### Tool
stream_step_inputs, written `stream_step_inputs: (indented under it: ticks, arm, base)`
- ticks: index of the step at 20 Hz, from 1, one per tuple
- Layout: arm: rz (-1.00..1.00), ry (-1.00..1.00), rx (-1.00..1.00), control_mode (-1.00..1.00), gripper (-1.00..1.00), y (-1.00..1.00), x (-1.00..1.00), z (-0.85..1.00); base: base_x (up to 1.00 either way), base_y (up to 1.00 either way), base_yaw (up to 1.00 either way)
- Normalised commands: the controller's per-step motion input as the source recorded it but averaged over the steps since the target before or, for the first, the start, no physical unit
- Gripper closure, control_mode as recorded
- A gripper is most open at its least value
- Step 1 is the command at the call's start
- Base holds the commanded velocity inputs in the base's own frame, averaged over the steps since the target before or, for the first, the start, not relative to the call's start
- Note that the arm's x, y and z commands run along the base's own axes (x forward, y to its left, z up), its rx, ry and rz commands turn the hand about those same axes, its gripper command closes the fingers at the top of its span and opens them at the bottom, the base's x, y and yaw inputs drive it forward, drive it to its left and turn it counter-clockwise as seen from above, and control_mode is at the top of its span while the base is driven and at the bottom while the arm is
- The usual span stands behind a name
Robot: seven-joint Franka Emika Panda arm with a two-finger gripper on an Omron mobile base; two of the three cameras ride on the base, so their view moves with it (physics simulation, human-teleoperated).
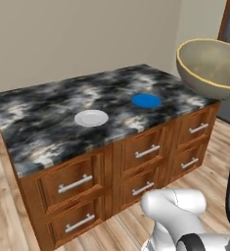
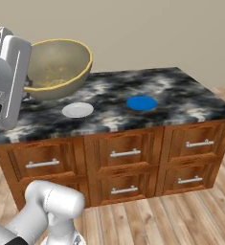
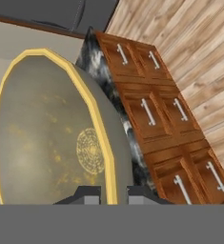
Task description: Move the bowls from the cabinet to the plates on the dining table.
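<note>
My gripper (image 3: pixel 112 195) is shut on the yellowish rim of a grey-olive bowl (image 3: pixel 46 133) with a tan inside. It holds the bowl (image 1: pixel 207 66) tilted in the air, high on the near side of the dining table (image 1: pixel 38 122). One fingertip (image 3: pixel 85 194) sits inside the rim and the other outside. From the right base view, the bowl (image 2: pixel 56 67) hangs beside the white hand. On the marbled top lie a blue plate (image 1: pixel 146 100) (image 2: pixel 141 103) and a pale grey-white plate (image 1: pixel 91 117) (image 2: pixel 77 109), both bare. The cabinet is out of view.
Brown drawers (image 2: pixel 125 153) with silver handles face me under the table top (image 2: pixel 181 95). Light wooden floor (image 1: pixel 4 206) runs around the island and a beige wall (image 2: pixel 147 33) stands behind it. A dark panel (image 1: pixel 229 19) rises at the far right.
</note>
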Motion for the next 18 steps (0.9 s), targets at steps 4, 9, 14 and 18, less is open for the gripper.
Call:
stream_step_inputs:
  ticks: [4, 9, 14, 18]
  arm:
    - [0.00, 0.00, 0.00, 1.00, 1.00, 0.00, 0.00, 0.00]
    - [0.00, 0.00, 0.00, 1.00, 1.00, 0.00, 0.00, 0.00]
    - [0.00, 0.00, 0.00, 1.00, 1.00, 0.00, 0.00, 0.00]
    - [0.00, 0.00, 0.00, 1.00, 1.00, 0.00, 0.00, 0.00]
  base:
    - [0.62, 0.14, 0.00]
    - [0.62, 0.15, 0.00]
    - [0.56, 0.01, 0.08]
    - [0.33, -0.07, 0.18]
